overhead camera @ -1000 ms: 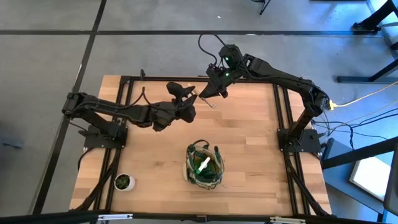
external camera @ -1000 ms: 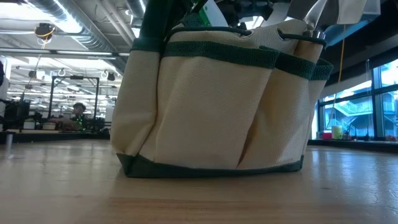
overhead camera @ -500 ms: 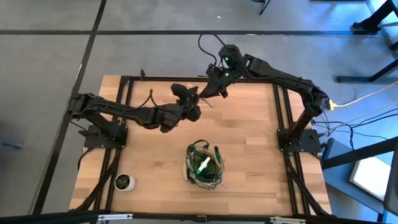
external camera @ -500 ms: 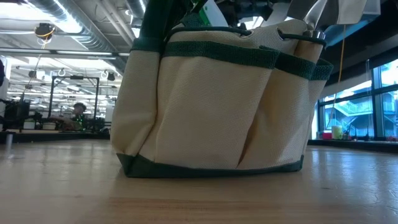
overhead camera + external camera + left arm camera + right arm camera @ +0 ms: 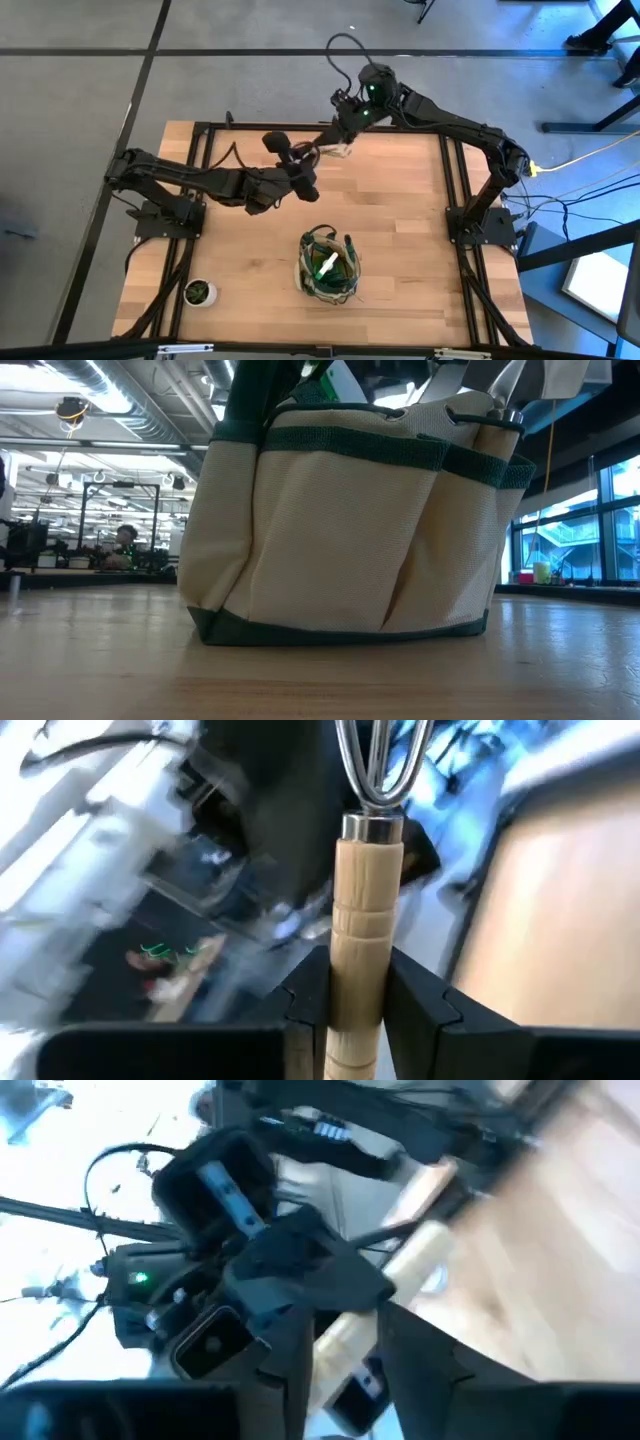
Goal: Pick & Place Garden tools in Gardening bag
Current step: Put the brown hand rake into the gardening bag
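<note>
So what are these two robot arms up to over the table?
They are passing a garden tool between them. The left gripper is clamped on the wooden handle of a hand fork near the table's far edge, and the right gripper is right beside it. The gardening bag, already holding tools, waits nearer the front.

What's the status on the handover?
Left gripper shut on wooden-handled fork. Right gripper at the same tool, grip unclear. Gardening bag waits near the front edge. Nothing between.
</note>
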